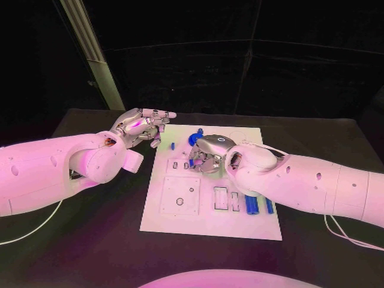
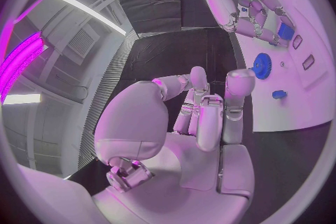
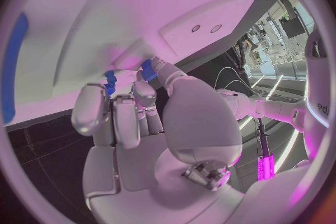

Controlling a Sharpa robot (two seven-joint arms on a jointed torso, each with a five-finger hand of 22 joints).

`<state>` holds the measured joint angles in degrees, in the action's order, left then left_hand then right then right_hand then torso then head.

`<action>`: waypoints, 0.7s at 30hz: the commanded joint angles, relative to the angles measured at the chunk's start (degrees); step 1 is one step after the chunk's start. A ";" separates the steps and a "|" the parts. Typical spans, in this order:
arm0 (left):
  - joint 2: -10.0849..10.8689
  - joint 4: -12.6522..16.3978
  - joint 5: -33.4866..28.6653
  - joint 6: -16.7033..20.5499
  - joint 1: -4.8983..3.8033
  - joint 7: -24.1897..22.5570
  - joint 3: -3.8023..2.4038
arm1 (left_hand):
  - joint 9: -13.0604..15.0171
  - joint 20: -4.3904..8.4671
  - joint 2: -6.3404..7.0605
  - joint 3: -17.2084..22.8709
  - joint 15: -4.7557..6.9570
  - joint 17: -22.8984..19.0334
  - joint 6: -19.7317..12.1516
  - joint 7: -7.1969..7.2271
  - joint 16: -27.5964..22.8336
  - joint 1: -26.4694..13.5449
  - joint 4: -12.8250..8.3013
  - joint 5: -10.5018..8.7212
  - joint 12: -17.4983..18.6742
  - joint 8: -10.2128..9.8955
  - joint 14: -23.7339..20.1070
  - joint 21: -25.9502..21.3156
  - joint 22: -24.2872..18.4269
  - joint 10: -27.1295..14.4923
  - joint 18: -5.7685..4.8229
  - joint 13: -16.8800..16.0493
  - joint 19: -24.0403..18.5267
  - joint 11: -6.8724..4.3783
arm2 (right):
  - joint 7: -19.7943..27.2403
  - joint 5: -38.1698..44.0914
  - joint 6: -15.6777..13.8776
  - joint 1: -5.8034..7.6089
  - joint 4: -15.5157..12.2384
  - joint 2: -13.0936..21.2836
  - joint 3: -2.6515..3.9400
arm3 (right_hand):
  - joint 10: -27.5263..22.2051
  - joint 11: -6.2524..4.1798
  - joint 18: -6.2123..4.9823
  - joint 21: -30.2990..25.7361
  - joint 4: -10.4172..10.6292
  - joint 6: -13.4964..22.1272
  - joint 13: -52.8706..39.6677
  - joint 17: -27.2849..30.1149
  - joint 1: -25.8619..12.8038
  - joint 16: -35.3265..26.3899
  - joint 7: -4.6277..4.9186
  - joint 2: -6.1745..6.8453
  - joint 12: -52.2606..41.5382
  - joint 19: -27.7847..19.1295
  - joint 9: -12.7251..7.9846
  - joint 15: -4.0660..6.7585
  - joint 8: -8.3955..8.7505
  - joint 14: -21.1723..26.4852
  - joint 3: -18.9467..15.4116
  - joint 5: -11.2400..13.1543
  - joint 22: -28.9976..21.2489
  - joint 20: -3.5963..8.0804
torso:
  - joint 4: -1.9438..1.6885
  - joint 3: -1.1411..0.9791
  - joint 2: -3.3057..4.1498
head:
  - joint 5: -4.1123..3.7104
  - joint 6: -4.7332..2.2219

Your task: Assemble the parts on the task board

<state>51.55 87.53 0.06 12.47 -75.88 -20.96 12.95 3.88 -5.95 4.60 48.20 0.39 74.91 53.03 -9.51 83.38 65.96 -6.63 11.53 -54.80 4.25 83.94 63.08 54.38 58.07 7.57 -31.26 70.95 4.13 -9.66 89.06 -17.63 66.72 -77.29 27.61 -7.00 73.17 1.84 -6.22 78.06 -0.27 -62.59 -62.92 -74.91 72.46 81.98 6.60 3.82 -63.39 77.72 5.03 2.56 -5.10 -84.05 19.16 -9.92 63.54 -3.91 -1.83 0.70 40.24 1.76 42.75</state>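
Right hand [image 1: 207, 157] sits over the task board [image 1: 211, 225] centre, fingers [image 3: 143, 92] pinching a small blue part [image 3: 148, 70] raised above the board. Left hand [image 1: 143, 128], at ten o'clock off the board's edge over the counter [image 1: 88, 252], fingers loosely spread and grasping nothing, keeps clear. Blue gear [image 1: 195, 138] stands at twelve o'clock.

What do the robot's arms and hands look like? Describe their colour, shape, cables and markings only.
Both arms are smooth white rounded shells with small dark holes along them. Each ends in a silver many-fingered hand, the left hand and the right hand, built of metallic segments with exposed mechanics at the wrist. A thin white cable trails from each arm onto the table.
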 commanded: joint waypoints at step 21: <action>0.00 -0.05 -0.27 -0.54 -0.10 -0.15 -0.05 | -0.08 0.12 -0.24 -0.34 -0.18 6.01 0.09 0.10 0.59 0.24 -0.30 0.22 0.08 -0.21 2.60 0.85 0.85 -0.51 0.27 0.14 0.50 0.04 | -2.19 0.95 2.12 -0.27 -0.04 0.13 -0.27 | -2.42 1.35 0.85 -0.67 1.72 4.40 2.12 -3.64 -1.86 0.04 1.62 2.49 2.25 -0.73 -0.89 -1.33 1.41 -3.56 -3.43 0.14 -0.80 -0.91 | -0.02 -0.01 0.01 | -0.18 0.14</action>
<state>51.58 87.45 0.01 12.44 -75.88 -20.85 12.95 3.87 -5.82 4.60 48.05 0.40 74.91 53.02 -9.50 83.60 65.96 -6.79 11.53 -54.80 4.25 83.94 63.62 55.16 57.94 7.57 -31.18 71.09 3.99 -10.60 89.55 -17.04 66.65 -77.46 27.66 -7.04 71.02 3.17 -6.22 77.60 1.40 -58.59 -60.86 -74.91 70.73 81.98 8.17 6.01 -61.39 77.11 4.22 1.72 -3.77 -84.04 16.01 -9.98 62.81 -4.51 -1.81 0.67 40.25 1.58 42.92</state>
